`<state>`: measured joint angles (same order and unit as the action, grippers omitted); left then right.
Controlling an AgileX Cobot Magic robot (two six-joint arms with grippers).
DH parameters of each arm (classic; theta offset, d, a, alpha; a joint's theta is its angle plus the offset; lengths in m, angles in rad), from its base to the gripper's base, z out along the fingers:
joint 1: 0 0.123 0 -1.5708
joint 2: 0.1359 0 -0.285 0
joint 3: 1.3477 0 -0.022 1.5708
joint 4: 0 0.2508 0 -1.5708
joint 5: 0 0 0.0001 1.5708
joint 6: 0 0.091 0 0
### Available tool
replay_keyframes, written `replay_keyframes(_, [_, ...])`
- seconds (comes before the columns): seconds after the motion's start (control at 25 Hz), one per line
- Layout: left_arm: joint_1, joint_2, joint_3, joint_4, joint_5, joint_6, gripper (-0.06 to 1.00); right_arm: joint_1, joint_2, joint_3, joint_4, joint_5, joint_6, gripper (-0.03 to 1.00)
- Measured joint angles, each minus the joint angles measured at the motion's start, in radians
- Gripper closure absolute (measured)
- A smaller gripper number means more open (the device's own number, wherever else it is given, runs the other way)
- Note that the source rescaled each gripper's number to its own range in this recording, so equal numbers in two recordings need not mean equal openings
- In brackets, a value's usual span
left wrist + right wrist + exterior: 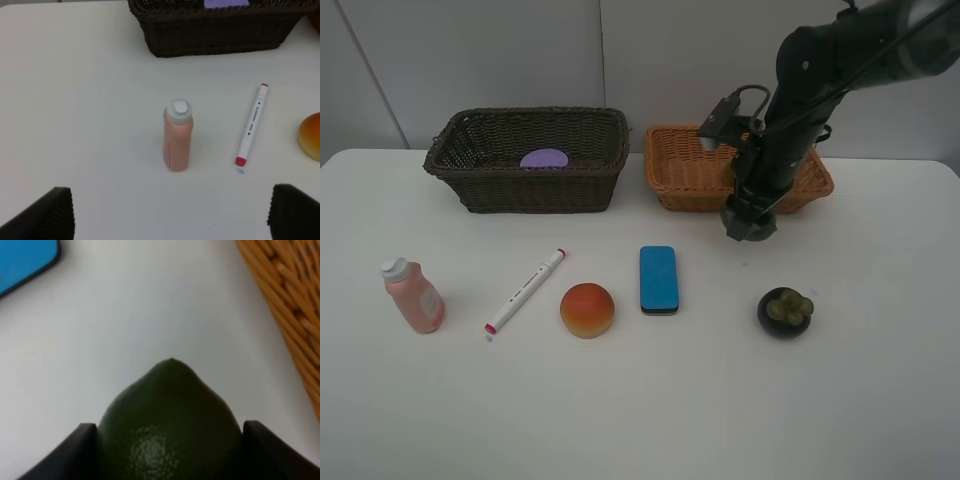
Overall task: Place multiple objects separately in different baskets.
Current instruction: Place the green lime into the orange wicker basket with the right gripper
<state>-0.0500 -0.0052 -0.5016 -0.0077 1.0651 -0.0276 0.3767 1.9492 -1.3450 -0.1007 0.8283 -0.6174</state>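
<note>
My right gripper [750, 222] hangs just above the table in front of the light orange basket [685, 170], shut on a green lime [170, 415]. The dark brown basket [525, 160] holds a purple-lidded jar [544, 159]. In a row on the table stand a pink bottle [413, 295], a white marker [525, 290], an orange-red fruit [587, 309], a blue eraser [658, 279] and a dark mangosteen [785, 311]. My left gripper [170, 220] is open and empty, short of the upright bottle [178, 135]; the marker [252, 125] lies beside it.
The right arm [820, 70] reaches down over the orange basket's right half. A grey wall stands behind the baskets. In the right wrist view the eraser [25, 260] and the orange basket's wall [285, 310] flank the lime.
</note>
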Motion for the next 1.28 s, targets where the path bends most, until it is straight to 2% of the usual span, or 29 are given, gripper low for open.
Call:
replay_keyframes(0.4, [0.0,0.0,0.0,0.0,0.0,0.0,-0.06,0.0,-0.05,-0.036,-0.008,0.02,0.0,0.85])
replay_keyframes(0.64, [0.0,0.0,0.0,0.0,0.0,0.0,-0.06,-0.002,-0.049,-0.109,-0.074,0.017,0.0,0.85])
replay_keyframes(0.84, [0.0,0.0,0.0,0.0,0.0,0.0,-0.06,-0.03,-0.015,-0.152,-0.086,-0.032,0.0,0.85])
replay_keyframes(1.28, [0.0,0.0,0.0,0.0,0.0,0.0,-0.06,-0.178,0.064,-0.161,-0.102,-0.167,0.0,0.85])
